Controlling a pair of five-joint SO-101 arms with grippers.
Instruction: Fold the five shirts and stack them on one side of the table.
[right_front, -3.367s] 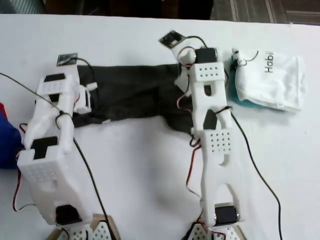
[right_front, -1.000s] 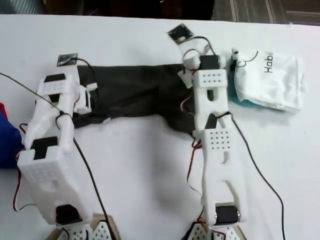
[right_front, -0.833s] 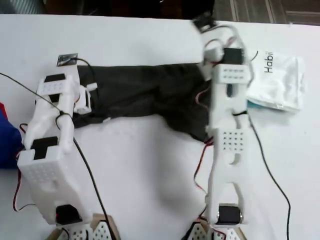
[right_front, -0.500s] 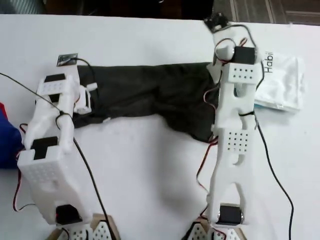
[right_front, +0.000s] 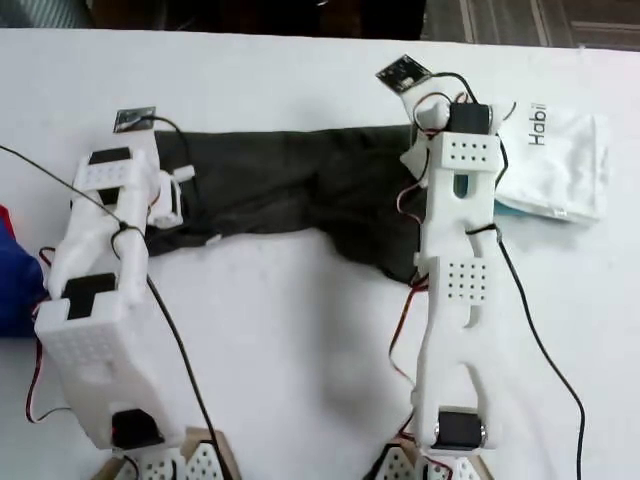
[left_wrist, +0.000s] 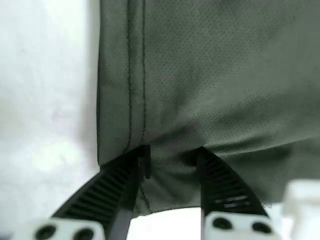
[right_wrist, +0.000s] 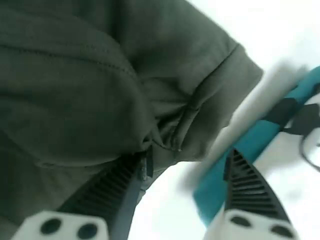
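Observation:
A dark grey shirt (right_front: 290, 185) lies stretched across the table between my two arms. At its left end my left gripper (right_front: 176, 196) is shut on the hemmed edge. In the left wrist view the cloth (left_wrist: 200, 75) puckers between the fingertips of that gripper (left_wrist: 171, 160). My right gripper (right_front: 420, 150) hovers over the shirt's right end and stands open. In the right wrist view a sleeve (right_wrist: 215, 95) lies against one finger (right_wrist: 135, 172), and bare table and teal cloth (right_wrist: 250, 145) show in the gap of the gripper (right_wrist: 187, 170).
A folded white shirt (right_front: 555, 160) lies on a teal one (right_front: 520, 208) at the right side, close to my right arm. Blue and red cloth (right_front: 15, 280) sits at the left edge. The near middle of the table (right_front: 290, 340) is bare white.
My right arm swung right, toward the white stack, then came back a little to the left. The left arm has kept still.

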